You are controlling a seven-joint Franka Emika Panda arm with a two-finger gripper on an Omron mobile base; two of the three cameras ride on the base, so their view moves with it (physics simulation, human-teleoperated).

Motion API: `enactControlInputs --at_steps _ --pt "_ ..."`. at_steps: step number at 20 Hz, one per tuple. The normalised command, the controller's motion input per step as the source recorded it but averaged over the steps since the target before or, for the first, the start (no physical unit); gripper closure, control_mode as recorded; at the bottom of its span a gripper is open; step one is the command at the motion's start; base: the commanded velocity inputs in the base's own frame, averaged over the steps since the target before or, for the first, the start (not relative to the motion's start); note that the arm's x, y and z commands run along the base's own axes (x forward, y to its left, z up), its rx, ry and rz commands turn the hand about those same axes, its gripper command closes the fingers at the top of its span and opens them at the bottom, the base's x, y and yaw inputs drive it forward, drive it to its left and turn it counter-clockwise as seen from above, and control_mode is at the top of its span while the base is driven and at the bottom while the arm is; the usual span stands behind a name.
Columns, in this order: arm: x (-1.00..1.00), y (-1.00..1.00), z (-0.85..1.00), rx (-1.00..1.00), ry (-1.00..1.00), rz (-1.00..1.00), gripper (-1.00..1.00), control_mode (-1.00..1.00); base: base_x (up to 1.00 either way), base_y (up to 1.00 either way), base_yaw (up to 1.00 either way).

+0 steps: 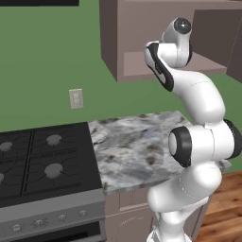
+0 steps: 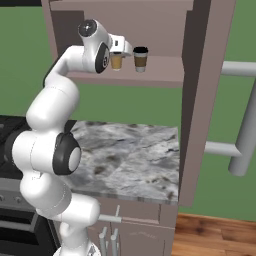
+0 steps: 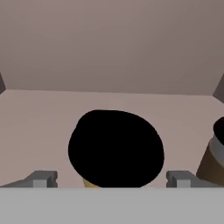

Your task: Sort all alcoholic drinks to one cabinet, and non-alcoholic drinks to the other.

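Up at the top centre of the right base view, a tan cup (image 2: pixel 116 61) with a black lid, upright on the shelf of the open wall cabinet (image 2: pixel 165 75). Just to its right on that same shelf, close but apart, a second cup (image 2: pixel 140 58), darker brown, also black-lidded and upright. Gripper (image 2: pixel 121 50) right at the tan cup, at the shelf's front edge, reached up from the white arm (image 2: pixel 52 112) that climbs from the lower left of the frame.

In the hand view, looking down on the tan cup's round black lid (image 3: pixel 116 148) at lower centre — a sliver of tan wall just under it. Fingertips (image 3: pixel 41 178) low at either side of the lid, spread wide with clear space between each tip and the cup; pincer open, gripping nothing. Brown cup (image 3: pixel 213 164) cut off at the right edge. Bare mauve shelf floor (image 3: pixel 39 127) all around, back wall across the top.

In the left base view, same cabinet (image 1: pixel 137 66) at upper centre, partly screened by the arm's upper links (image 1: pixel 179 61). Below, a grey marbled counter (image 1: pixel 134 146) through the middle, a black stove (image 1: pixel 42 160) with four burners at lower left, a pale wall socket (image 1: pixel 76 98) on the green wall left of centre.

At the right edge of the right base view — the cabinet's open door (image 2: pixel 202 100), edge-on, with a thick grey bar handle (image 2: pixel 247 130) standing out from it.
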Motion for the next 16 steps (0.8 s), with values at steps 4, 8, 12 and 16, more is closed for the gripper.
enactControlInputs --at_steps 4,8,12,16 --pt "0.00 -0.01 0.00 0.00 -0.01 -0.02 -1.00 -1.00 0.00 0.00 0.00" --pt "-0.07 0.00 0.00 0.00 0.00 -0.01 -1.00 -1.00 0.00 0.00 0.00" --pt "-0.23 0.00 0.03 0.00 0.00 -0.01 -1.00 -1.00 0.00 0.00 0.00" --pt "-0.32 0.00 0.02 0.00 -0.02 0.00 -1.00 -1.00 0.00 0.00 0.00"
